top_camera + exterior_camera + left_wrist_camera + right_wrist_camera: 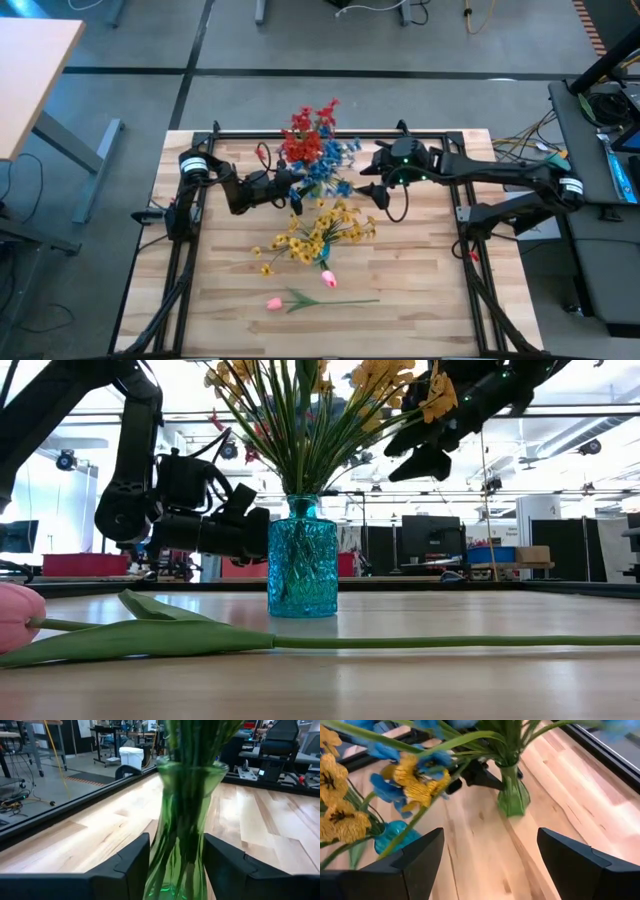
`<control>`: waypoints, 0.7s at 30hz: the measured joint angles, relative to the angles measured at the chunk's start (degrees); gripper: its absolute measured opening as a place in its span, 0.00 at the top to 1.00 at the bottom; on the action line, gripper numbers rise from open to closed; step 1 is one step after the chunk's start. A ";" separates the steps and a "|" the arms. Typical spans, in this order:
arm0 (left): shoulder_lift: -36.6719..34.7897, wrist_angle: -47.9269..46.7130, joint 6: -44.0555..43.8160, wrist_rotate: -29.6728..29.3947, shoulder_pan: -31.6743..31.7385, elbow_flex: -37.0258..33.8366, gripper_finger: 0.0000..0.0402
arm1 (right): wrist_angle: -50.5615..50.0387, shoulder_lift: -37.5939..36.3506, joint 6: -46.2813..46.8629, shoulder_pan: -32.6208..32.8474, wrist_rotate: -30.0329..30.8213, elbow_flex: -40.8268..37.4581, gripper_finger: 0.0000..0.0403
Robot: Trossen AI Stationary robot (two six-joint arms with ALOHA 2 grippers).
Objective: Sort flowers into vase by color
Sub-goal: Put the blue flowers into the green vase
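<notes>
In the high view the left end effector [283,186] sat just left of centre, its fingers [131,865] apart on either side of the green vase [187,825], flanking the glass low down without clearly touching it. That vase held the red flowers [305,140] and blue flowers [335,165] at upper centre of the frame, so it already carried two colours. The yellow flowers [315,235] stood in the blue vase [302,557] nearer the middle of the bench [420,290]. One pink tulip [300,300] lay flat at lower centre and a second pink bud [327,278] showed just beside the yellow bunch. The right end effector [372,205] hovered right of the vases, high above the wood, fingers [410,865] wide apart and holding nothing. The step in hand looked like steadying the green vase while a stem went in or came out (a guess from the pose). To do it well, the left fingers should close gently and evenly on the vase's narrow part, since a tall, top-heavy bunch would tip easily. The right arm should approach a single stem from above, clear of neighbouring leaves, and lift straight along the stem line so nothing else dragged with it.
</notes>
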 joint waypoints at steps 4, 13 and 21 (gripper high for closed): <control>0.00 -0.11 -0.04 -0.03 0.00 0.02 0.57 | -2.94 -1.85 1.08 -0.02 2.19 0.00 0.23; 0.00 -0.17 -0.02 -0.09 0.00 0.02 0.54 | -0.16 -3.44 1.97 0.00 2.27 0.00 0.19; -0.04 -0.01 -0.03 -0.05 0.00 0.12 0.54 | 2.94 -1.07 2.66 0.00 1.98 0.04 0.15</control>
